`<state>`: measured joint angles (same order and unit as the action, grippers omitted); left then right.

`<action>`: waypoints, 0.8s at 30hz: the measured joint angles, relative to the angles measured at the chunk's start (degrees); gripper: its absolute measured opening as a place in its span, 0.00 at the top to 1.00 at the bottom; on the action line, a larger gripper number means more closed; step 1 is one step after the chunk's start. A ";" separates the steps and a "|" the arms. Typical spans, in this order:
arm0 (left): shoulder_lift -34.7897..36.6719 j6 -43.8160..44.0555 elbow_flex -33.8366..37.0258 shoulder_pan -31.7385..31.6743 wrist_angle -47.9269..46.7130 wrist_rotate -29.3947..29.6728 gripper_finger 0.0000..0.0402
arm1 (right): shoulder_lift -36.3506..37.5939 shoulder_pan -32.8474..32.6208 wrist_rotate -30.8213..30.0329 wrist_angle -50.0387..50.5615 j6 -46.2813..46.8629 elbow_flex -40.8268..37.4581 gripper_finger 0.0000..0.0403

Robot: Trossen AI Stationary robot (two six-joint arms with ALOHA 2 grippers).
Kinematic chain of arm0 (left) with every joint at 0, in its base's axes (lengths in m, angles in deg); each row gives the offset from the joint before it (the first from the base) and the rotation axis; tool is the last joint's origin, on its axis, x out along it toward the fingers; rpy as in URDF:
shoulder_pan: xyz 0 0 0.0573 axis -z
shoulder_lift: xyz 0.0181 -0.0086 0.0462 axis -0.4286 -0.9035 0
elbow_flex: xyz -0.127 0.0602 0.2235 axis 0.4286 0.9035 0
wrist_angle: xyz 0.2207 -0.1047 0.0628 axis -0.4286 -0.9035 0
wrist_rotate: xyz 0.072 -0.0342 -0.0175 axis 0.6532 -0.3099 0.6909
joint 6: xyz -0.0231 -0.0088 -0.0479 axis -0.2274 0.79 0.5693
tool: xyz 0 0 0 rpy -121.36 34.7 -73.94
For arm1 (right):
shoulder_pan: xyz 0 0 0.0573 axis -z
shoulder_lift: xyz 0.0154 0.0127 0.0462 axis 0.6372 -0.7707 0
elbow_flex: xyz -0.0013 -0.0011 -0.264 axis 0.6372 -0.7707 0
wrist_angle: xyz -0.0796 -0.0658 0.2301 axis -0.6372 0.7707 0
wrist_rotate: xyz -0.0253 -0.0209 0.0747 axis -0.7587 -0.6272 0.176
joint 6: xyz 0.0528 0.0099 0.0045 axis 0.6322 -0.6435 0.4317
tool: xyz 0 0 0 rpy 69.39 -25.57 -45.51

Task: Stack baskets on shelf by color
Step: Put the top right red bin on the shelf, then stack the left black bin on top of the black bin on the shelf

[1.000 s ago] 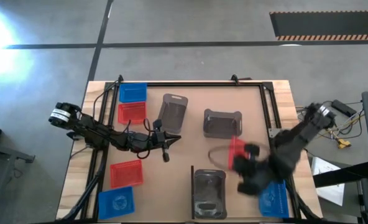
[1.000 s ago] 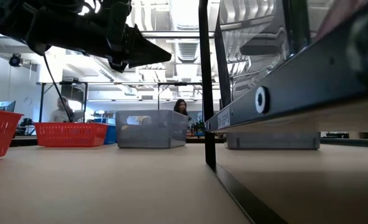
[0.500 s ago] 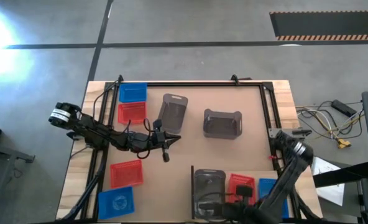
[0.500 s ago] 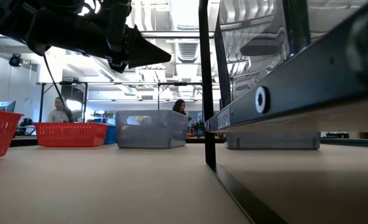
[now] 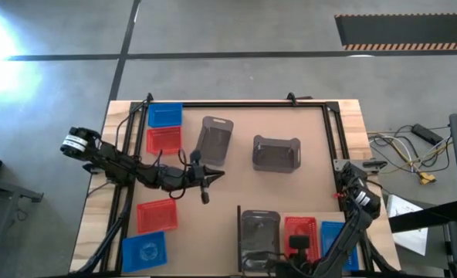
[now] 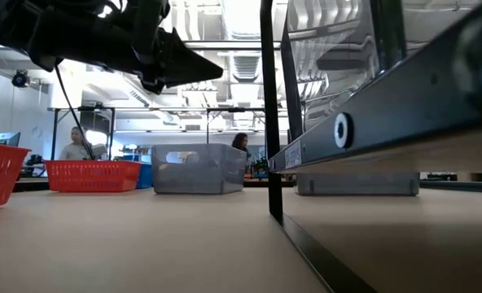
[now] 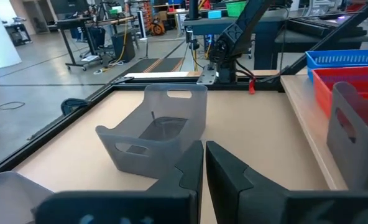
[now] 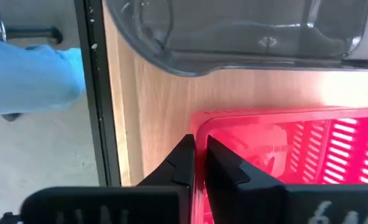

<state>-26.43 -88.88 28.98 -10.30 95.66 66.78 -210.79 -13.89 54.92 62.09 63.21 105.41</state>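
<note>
On the pale shelf point(image 5: 248, 216) at the table's near edge, a grey basket point(image 5: 259, 239), a red basket point(image 5: 299, 230) and a blue basket point(image 5: 338, 241) stand side by side. My right gripper point(image 5: 296, 247) is starting to open on the red one. My left gripper point(image 5: 205, 176) hovers shut over the table's middle, in front of a grey basket point(image 7: 156, 134), and touches nothing. Elsewhere on the table are a blue point(image 5: 164, 115) and a red basket point(image 5: 164, 140) at far left, two grey ones point(image 5: 215, 139) point(image 5: 276, 153), and a red point(image 5: 157, 215) and a blue one point(image 5: 144, 249) at near left. My right gripper point(image 8: 199, 144) pinches the red basket's rim point(image 8: 199, 121) at one end wall. One finger point(image 8: 224, 168) is inside the basket and the other outside. The basket sits level on the shelf between the grey basket point(image 8: 234, 31) and the blue one.
A black metal frame point(image 5: 236, 104) runs around the tabletop, with an upright post point(image 6: 267, 114) at the shelf's corner. The shelf's thin dark edge point(image 8: 97, 93) lies beside the grey basket. Bare tabletop lies between the left gripper and the shelf. People stand in the room beyond.
My right gripper has carried the red basket from the table's right middle toward the near edge. It has set the basket on the shelf between the grey and blue baskets, and it is starting to open on the rim. The left arm has kept still.
</note>
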 joint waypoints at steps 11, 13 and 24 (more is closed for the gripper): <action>0.49 -1.96 -1.63 1.31 -1.22 0.07 0.99 | 2.63 -1.74 -3.18 1.98 0.41 1.46 0.68; 1.60 -3.53 -4.17 2.66 -6.08 0.03 0.99 | 4.40 -3.50 -8.68 1.69 2.53 2.03 0.64; -0.05 8.97 -41.43 7.03 -86.78 6.84 0.99 | 5.10 -19.76 -55.89 0.61 18.51 0.83 0.62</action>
<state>-26.48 -79.91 -12.45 -3.27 8.89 73.62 -205.69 -33.65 -0.97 62.69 81.73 106.24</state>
